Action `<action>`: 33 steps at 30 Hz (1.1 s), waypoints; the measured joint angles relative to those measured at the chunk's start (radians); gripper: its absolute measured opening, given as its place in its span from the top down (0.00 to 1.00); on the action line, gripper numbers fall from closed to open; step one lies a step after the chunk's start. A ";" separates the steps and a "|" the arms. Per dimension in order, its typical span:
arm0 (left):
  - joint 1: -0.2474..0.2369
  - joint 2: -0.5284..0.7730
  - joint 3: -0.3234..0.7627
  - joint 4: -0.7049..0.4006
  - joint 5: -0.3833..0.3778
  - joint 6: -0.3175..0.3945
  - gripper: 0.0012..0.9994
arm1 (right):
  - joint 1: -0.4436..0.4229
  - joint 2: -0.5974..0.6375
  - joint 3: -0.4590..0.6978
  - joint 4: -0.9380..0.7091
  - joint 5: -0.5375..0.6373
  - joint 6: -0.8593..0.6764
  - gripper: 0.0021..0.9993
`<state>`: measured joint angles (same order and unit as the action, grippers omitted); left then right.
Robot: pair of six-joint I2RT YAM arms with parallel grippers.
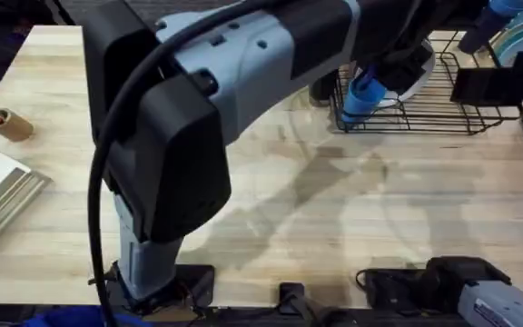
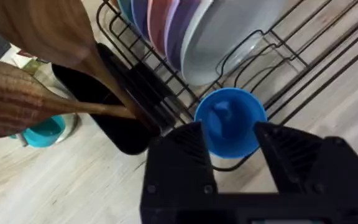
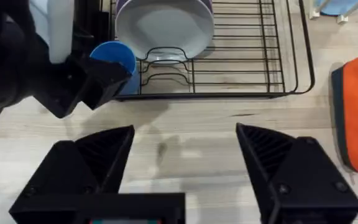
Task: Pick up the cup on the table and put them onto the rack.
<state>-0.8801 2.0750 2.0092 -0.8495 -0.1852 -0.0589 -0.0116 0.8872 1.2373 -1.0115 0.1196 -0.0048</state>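
A row of plates [image 2: 166,25] in blue, pink, purple and grey is standing on edge, with the grey plate [image 3: 164,25] facing outward at the front. Two wooden spoons [image 2: 36,68] are leaning out of a black utensil holder [image 2: 114,106], and a teal mug [image 2: 45,132] is sitting near it. An orange pouch [image 3: 356,112] is lying off to one side, while a tan cardboard tube [image 1: 5,123] and a stack of pale boards [image 1: 3,195] are resting at the other end.

Cup [image 2: 229,127]: bright-blue plastic tumbler, no handle, at the near corner of the rack [image 1: 425,113]. Rack: black wire, rectangular, on the table's [image 1: 334,209] far side. Table: pale wood planks.
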 joint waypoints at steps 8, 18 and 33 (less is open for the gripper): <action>0.015 -0.009 0.002 -0.017 -0.007 0.012 0.23 | 0.000 0.000 0.000 0.000 0.000 0.000 0.00; 0.082 -0.098 0.003 -0.101 -0.018 0.018 0.01 | 0.000 0.000 0.000 0.000 0.000 0.000 0.00; 0.313 -0.353 0.004 -0.243 -0.017 0.018 0.01 | 0.000 0.000 0.000 0.005 0.000 0.000 0.00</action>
<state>-0.5668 1.7216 2.0136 -1.0930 -0.2024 -0.0410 -0.0116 0.8875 1.2373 -1.0061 0.1196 -0.0048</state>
